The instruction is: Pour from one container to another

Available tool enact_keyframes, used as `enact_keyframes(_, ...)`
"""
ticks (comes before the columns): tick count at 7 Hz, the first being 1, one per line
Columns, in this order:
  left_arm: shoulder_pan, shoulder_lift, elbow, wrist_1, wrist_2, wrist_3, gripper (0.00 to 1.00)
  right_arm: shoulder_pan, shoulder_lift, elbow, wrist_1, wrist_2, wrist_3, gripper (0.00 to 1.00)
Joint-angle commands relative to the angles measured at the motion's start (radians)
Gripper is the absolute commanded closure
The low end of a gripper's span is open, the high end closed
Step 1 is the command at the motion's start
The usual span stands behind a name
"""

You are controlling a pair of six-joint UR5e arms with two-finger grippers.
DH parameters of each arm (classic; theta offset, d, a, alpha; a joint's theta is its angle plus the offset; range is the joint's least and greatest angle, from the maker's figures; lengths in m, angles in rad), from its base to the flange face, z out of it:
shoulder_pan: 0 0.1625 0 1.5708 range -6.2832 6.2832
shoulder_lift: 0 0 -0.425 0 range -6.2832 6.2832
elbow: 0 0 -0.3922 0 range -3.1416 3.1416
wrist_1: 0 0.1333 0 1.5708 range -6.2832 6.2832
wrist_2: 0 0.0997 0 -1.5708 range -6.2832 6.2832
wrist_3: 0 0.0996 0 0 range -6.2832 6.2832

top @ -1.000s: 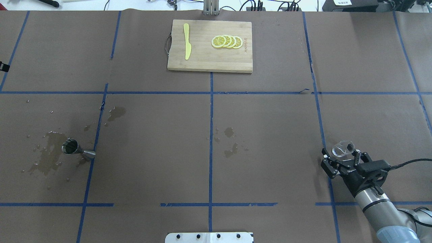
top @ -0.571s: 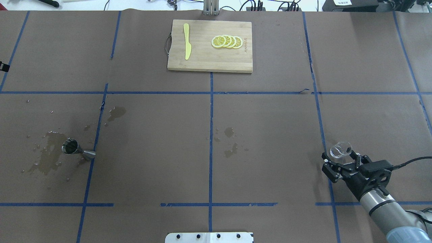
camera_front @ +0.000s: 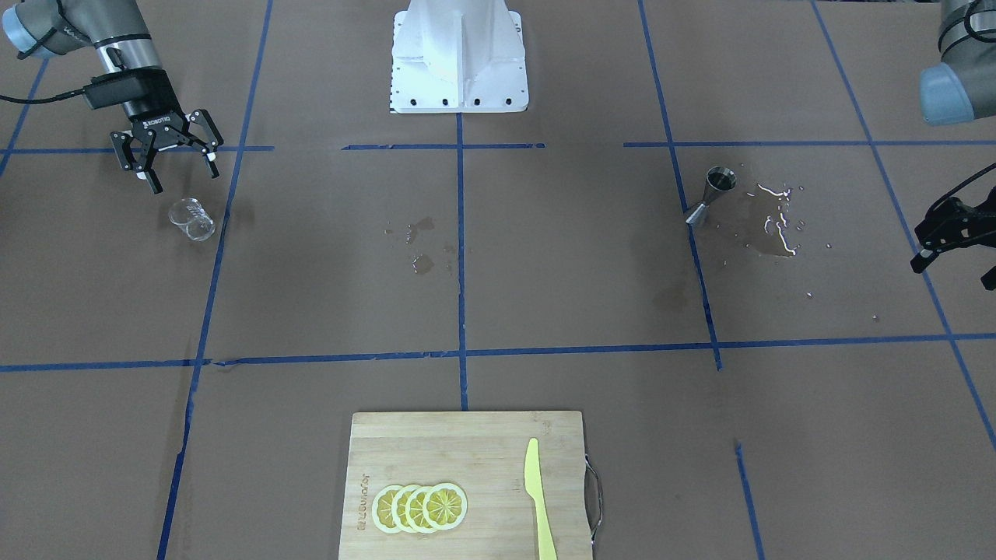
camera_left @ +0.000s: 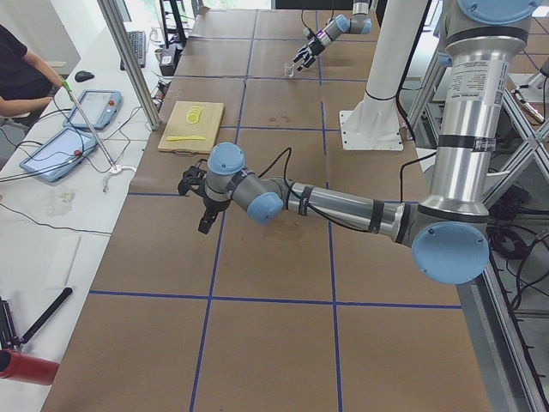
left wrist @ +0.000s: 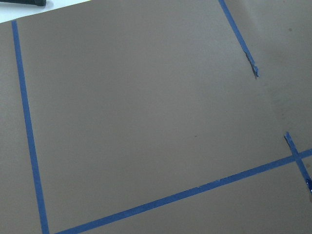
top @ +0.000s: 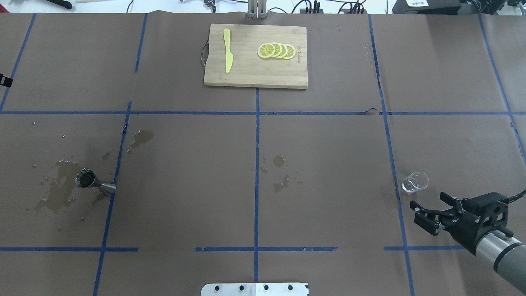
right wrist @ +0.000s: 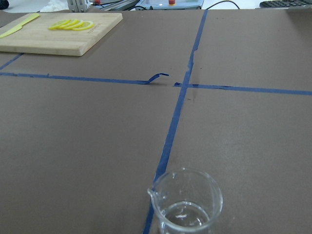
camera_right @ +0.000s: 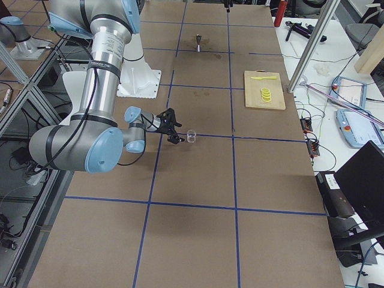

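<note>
Starting at your right gripper (camera_front: 183,177), upper left of the front-facing view: its jaws stand wide apart and hold nothing. It hangs just above the glass cup (camera_front: 192,218) in the frame, clear of it. The cup stands upright on the table (camera_front: 545,272) just left of a blue tape line (camera_front: 216,257), with a little clear liquid in its bottom, so I judge it parked rather than ready to pour. Your left gripper (camera_front: 953,268), cut by the right edge, looks spread and empty too. The jigger (camera_front: 712,194) stands well apart from the cup, upper right of the frame, beside a wet puddle (camera_front: 770,233), which suggests some liquid missed it. Count one cup, one jigger, one cutting board (camera_front: 467,443) at bottom centre, one yellow knife (camera_front: 537,498) and four lemon slices (camera_front: 420,507).
</note>
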Motion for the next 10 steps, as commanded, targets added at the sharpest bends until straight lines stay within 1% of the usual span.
enact_keyframes(1, 0.000, 0.018, -0.003, 0.000, 0.003, -0.002, 0.00, 0.122, -0.049, 0.044, -0.009, 0.240, -0.010, 0.00)
enact_keyframes(2, -0.001, 0.037, -0.004, 0.000, 0.002, 0.002, 0.00, 0.252, -0.048, 0.035, -0.012, 0.439, -0.021, 0.00)
enact_keyframes(3, -0.001, 0.051, -0.008, -0.002, 0.003, 0.009, 0.00, 0.381, -0.042, 0.031, -0.015, 0.600, -0.079, 0.00)
enact_keyframes(4, -0.001, 0.061, -0.017, 0.000, 0.011, 0.014, 0.00, 0.478, -0.034, 0.000, -0.015, 0.702, -0.154, 0.00)
enact_keyframes(5, -0.001, 0.063, -0.012, 0.000, 0.014, 0.017, 0.00, 0.607, -0.016, -0.041, -0.017, 0.835, -0.240, 0.00)
enact_keyframes(6, -0.001, 0.064, -0.005, 0.003, 0.014, 0.084, 0.00, 0.768, 0.013, -0.064, -0.074, 0.988, -0.353, 0.00)
enact_keyframes(7, -0.006, 0.060, 0.000, 0.026, 0.011, 0.138, 0.00, 0.916, 0.053, -0.065, -0.187, 1.117, -0.474, 0.00)
enact_keyframes(8, -0.050, 0.055, -0.003, 0.107, 0.011, 0.176, 0.00, 1.050, 0.087, -0.066, -0.313, 1.232, -0.619, 0.00)
enact_keyframes(9, -0.119, 0.036, -0.008, 0.259, 0.002, 0.293, 0.00, 1.155, 0.145, -0.065, -0.468, 1.305, -0.724, 0.00)
enact_keyframes(10, -0.188, -0.025, -0.014, 0.420, 0.002, 0.375, 0.00, 1.223, 0.194, -0.068, -0.624, 1.341, -0.819, 0.00)
